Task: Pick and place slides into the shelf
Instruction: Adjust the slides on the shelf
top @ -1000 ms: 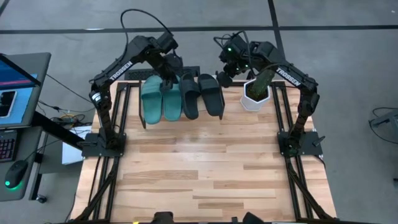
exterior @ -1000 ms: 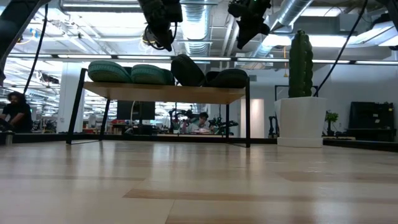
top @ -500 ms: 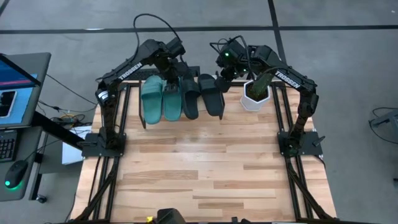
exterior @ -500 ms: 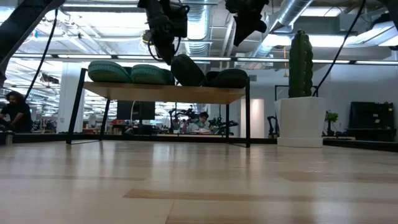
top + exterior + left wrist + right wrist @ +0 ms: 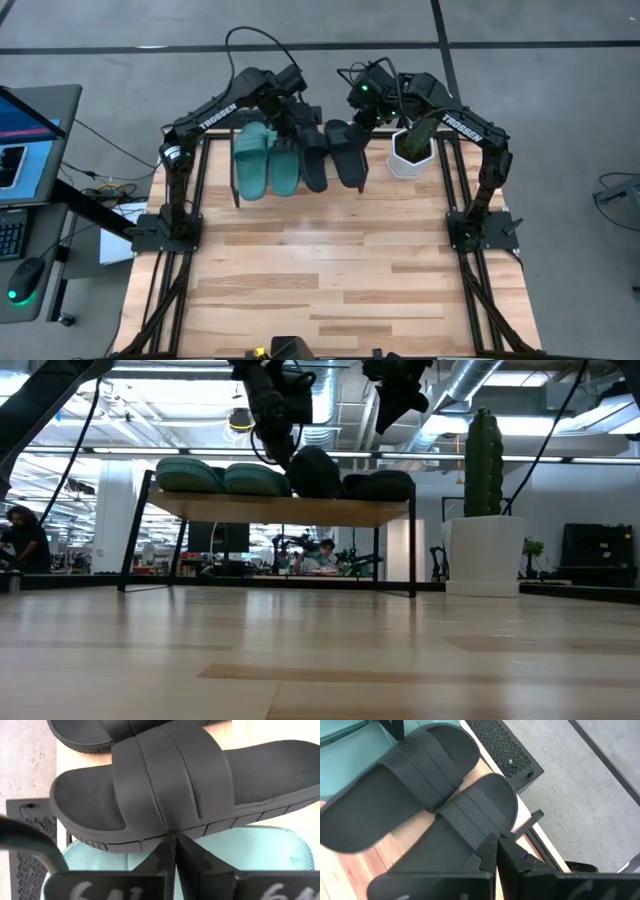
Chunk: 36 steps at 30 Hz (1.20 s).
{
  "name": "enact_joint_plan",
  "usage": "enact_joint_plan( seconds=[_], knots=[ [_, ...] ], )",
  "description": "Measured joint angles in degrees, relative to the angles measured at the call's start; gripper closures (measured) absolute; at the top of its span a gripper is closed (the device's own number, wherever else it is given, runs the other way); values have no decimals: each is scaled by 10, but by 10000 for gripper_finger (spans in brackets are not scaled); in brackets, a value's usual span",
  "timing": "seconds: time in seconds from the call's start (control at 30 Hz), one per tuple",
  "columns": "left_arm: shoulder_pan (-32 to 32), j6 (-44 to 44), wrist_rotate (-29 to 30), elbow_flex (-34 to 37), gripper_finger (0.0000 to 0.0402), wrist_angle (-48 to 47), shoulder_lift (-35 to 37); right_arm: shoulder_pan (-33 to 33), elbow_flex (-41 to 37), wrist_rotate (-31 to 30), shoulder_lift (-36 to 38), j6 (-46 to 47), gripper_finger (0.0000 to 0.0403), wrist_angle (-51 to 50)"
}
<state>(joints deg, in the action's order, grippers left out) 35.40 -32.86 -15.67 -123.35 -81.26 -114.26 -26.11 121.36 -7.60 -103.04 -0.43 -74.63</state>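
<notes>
The shelf (image 5: 280,510) stands at the far middle of the table with all the slides on its top board. From left to right these are two teal slides (image 5: 252,160) (image 5: 284,165) and two black slides (image 5: 312,160) (image 5: 347,155). The left black slide (image 5: 165,785) sits tilted, its one long side resting on the neighbouring teal slide (image 5: 240,850). My left gripper (image 5: 174,836) is shut at that black slide's side. My right gripper (image 5: 388,428) is shut and hangs above the right black slide (image 5: 465,815), clear of it. My left gripper sets its shut fingertips against the left black slide's long side, on the sole's edge just under the strap (image 5: 167,827). The fingers slant down from above and from the table's left. The slide lies on the shelf, tilted up against the teal slide.
A cactus in a white pot (image 5: 412,145) stands on the table right of the shelf, close under my right arm. The wide wooden tabletop (image 5: 330,270) stretches in front of the shelf. A desk with a screen (image 5: 25,120) stands off the table's left.
My left gripper, shut throughout, has come down and toward the table's right, up to the left black slide. The shelf with all its slides has slid a little toward the table's right edge.
</notes>
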Motion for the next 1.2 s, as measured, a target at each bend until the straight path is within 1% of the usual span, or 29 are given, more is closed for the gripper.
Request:
enact_joint_plan(
  seconds=[0.17,0.37,0.47,0.53,0.63,0.8,1.0,1.1,1.2],
  knots=[
    [-6,-5,1,-3,402,11,-1,0,0,0,0,0,403,0],
    [-8,17,42,-35,401,-28,-4,19,0,24,0,-18,402,2],
    [-9,29,49,-54,401,-51,-3,36,-1,24,-5,-46,390,3],
    [-11,33,53,-68,401,-66,-3,45,-10,24,-5,-61,371,10],
    [-13,33,64,-79,401,-68,12,57,-34,23,-5,-71,332,26],
    [-14,45,106,-81,401,-66,72,71,-92,17,-5,-73,253,81],
    [-20,101,171,-81,401,-58,146,91,-148,15,-5,-82,157,166],
    [-29,134,219,-82,402,-58,175,102,-161,-7,-5,-96,129,201],
    [-43,163,261,-82,402,-58,202,108,-178,-34,-5,-106,118,227]
  ],
)
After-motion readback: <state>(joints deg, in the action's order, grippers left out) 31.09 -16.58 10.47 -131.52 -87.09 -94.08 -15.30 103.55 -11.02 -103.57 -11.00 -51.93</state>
